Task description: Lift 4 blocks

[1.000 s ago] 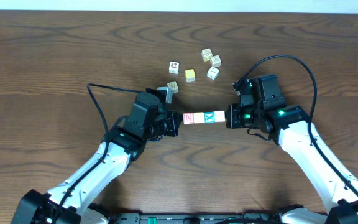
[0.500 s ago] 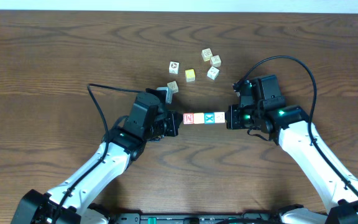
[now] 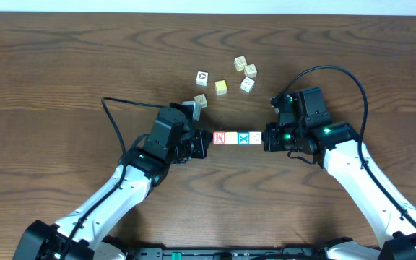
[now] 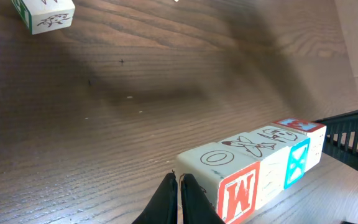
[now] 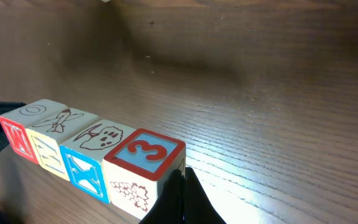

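Note:
Four blocks stand in one tight row: red-faced [image 3: 219,137], yellow [image 3: 231,137], blue X [image 3: 243,137] and whitish [image 3: 255,137]. My left gripper [image 3: 209,137] is shut, and its tip presses the row's left end. The right gripper [image 3: 265,137], also shut, presses the right end. In the left wrist view the shut fingers [image 4: 179,180] touch the end block with the red M [image 4: 238,190]. The right wrist view has the shut fingers [image 5: 183,177] against the block topped with a red 3 [image 5: 145,155], beside the blue X block [image 5: 82,171]. The row is off the table.
Several loose cubes lie behind the row: a pale yellow one [image 3: 221,87], whitish ones [image 3: 202,76] [image 3: 247,84] [image 3: 240,63], and one [image 3: 201,100] close to my left arm. A black cable [image 3: 121,105] trails off the left arm.
The row and both gripper tips have stayed in almost the same place. Both grippers stay shut.

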{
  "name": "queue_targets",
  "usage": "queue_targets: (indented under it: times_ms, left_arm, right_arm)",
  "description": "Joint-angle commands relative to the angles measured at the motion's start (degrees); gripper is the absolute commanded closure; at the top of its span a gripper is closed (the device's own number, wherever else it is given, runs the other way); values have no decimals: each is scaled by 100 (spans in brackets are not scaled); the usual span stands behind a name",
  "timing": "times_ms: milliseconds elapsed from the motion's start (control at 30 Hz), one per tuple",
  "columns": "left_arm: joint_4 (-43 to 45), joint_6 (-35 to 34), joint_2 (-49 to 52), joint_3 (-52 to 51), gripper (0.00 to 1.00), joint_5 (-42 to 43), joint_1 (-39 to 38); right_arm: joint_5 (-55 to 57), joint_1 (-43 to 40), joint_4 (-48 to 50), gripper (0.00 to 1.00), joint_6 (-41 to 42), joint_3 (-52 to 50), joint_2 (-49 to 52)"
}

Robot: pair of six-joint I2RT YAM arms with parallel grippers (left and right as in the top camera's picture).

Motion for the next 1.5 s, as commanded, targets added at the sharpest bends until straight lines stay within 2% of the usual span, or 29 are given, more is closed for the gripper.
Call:
queue_targets:
  times_ms: [0,1467]
  left_arm:
    - [166,-57,-118,404,93,1095,-256]
    - [-352,-48,-101,404,93,957,-256]
  right_arm:
    - [-1631,186,83,99,-72,203,-120]
    - [-1266,498,68,99,-20,201,310]
